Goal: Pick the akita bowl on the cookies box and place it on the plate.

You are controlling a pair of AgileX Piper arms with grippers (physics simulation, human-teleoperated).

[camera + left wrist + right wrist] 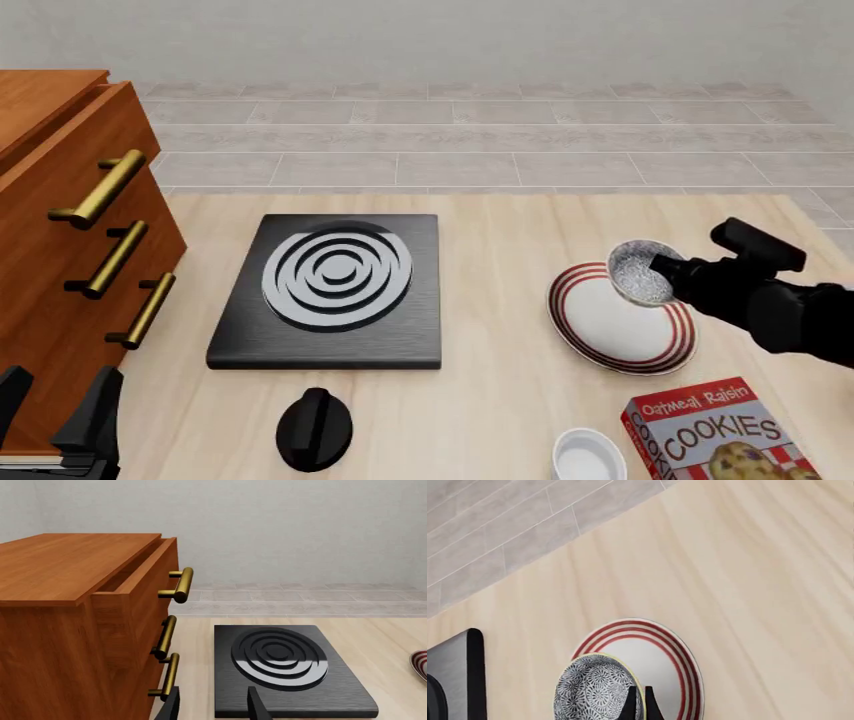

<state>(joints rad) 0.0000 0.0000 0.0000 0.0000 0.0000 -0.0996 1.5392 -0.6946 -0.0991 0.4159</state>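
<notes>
Pale wood tabletop (507,400) fills the scene, with grey tiled floor and a plain wall beyond its far edge. On the left stands a wooden drawer cabinet (60,230) with brass handles, its top drawer pulled slightly out in the left wrist view. Just right of it lies a black square stove (331,290) with grey-white rings, and a black knob (315,428) sits nearer, in front of the stove.

Right of the stove rests the plate (623,320), white with red rings. The right tool (658,272) reaches in from the right and holds the speckled bowl (639,272) tilted on its side over the far part of the plate; its fingers (628,705) are closed close together on the bowl's rim, as the right wrist view shows. Whether the bowl touches the plate cannot be told.

At the near right edge lies the red cookies box (714,435), with nothing on top of it, and a small plain white bowl (589,457) just to its left.

The left tool (213,707) hovers at the near left beside the cabinet, its fingers spread apart and holding nothing.
</notes>
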